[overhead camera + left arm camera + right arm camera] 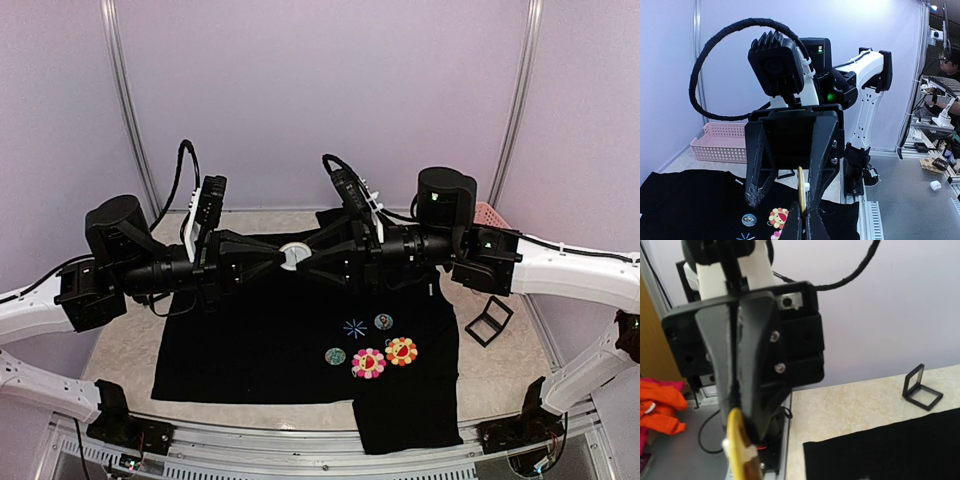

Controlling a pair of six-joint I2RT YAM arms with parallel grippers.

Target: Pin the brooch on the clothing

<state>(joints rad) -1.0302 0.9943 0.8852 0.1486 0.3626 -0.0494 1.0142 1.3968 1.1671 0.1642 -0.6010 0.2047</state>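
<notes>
Both grippers meet tip to tip in the air above the clothing (260, 350), a black shirt spread flat on the table. My left gripper (282, 257) is shut on the lower edge of the brooch (295, 256), a round disc seen edge-on as a yellow rim (801, 192) with a small white piece on its back. My right gripper (308, 257) faces it with its fingers (757, 170) apart on either side of the disc, one close beside the white piece. The shirt front carries a light-blue star mark (354, 328), a pink flower badge (368, 362) and an orange one (401, 351).
Two small round badges (336, 356) lie near the star mark. A pink basket (488, 214) stands at the back right. A small black frame stand (489, 321) sits on the table right of the shirt. Orange cloth (657, 405) lies beyond the table's left side.
</notes>
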